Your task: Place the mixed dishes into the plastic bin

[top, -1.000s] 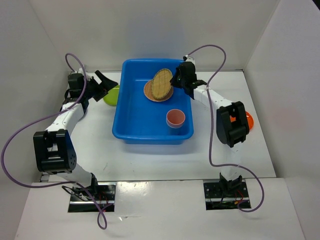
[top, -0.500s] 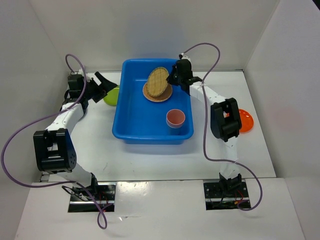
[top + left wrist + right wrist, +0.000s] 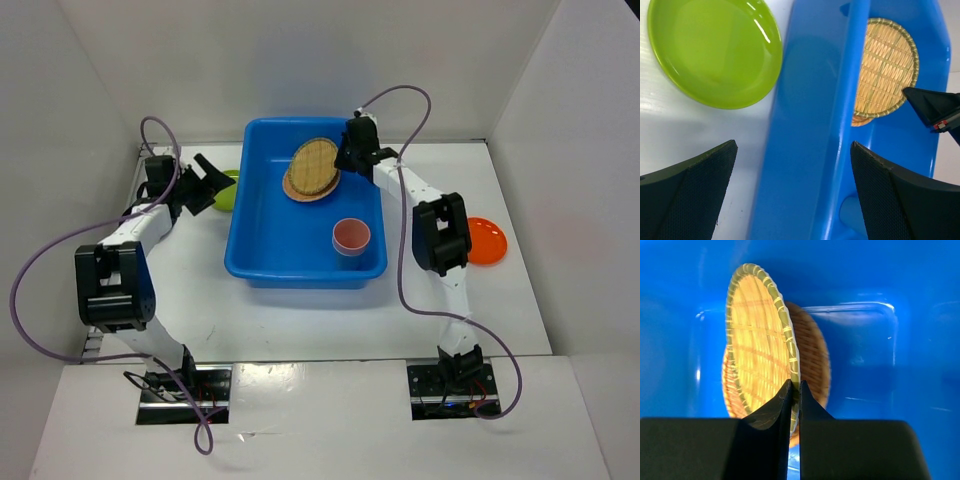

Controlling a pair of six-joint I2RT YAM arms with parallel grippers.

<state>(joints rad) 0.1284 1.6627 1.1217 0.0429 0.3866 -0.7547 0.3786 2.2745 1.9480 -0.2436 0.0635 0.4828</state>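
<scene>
The blue plastic bin stands mid-table. My right gripper is shut on the rim of a tan bamboo plate, held tilted over the bin's far end; the right wrist view shows it edge-on. The second bamboo plate lies under it on the bin floor. The reddish-pink cup stands in the bin's near right corner. My left gripper is open and empty beside the lime-green plate, left of the bin; the left wrist view shows that plate and the bin wall. The orange plate lies right of the bin. The black plate is out of view.
White walls close in the table at the back and on both sides. The right arm's elbow hangs between the bin and the orange plate. Purple cables loop off both arms.
My right gripper has carried the bamboo plate a little left and farther over the bin, and its elbow has swung left off the orange plate. The left gripper shifted slightly.
</scene>
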